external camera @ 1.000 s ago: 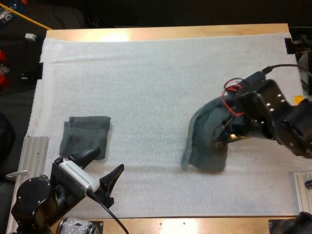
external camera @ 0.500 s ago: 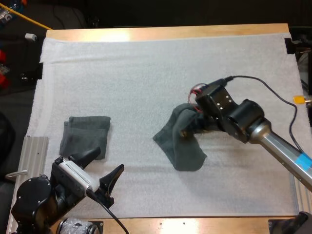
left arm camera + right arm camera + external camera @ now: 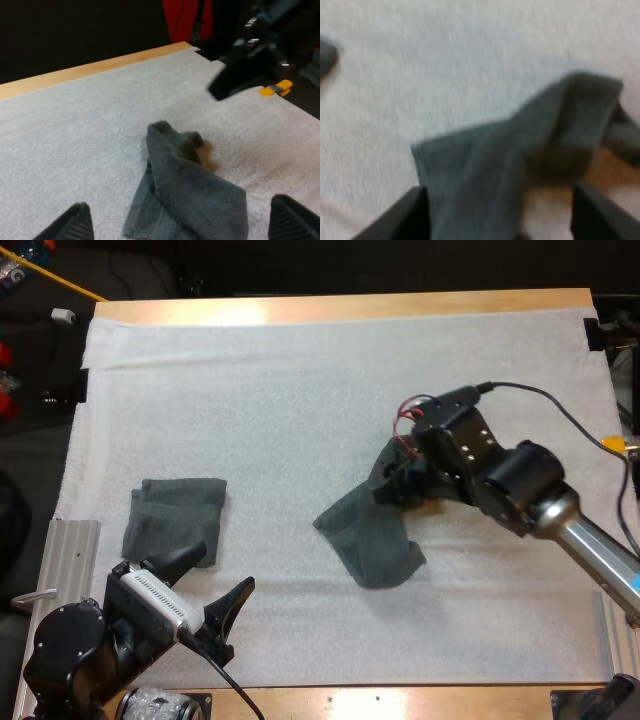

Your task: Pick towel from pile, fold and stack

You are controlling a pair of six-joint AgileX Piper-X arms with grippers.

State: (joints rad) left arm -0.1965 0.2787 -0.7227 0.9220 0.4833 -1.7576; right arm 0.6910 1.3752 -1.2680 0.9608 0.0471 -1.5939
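Observation:
A crumpled grey-green towel [image 3: 368, 538] lies on the white mat [image 3: 300, 400], right of centre. One end of it rises toward my right gripper [image 3: 392, 483], which hovers well above that end. In the right wrist view the fingers [image 3: 412, 212] of the right gripper [image 3: 498, 192] stand wide apart, with the towel [image 3: 520, 150] lying loose below them. A folded towel [image 3: 176, 518] rests at the mat's left side. My left gripper [image 3: 222, 570] is open just in front of it, holding nothing. In the left wrist view the left gripper [image 3: 180, 210] faces the crumpled towel [image 3: 190, 185].
A metal rail [image 3: 70, 550] lies along the mat's left edge beside the folded towel. The wooden table edge [image 3: 340, 306] runs along the far side. Bare mat spreads between the two towels and across the far half.
My right arm carried the towel left toward the mat's middle and lowered it. Its fingers have spread and the towel now lies on the mat. The left arm has not moved.

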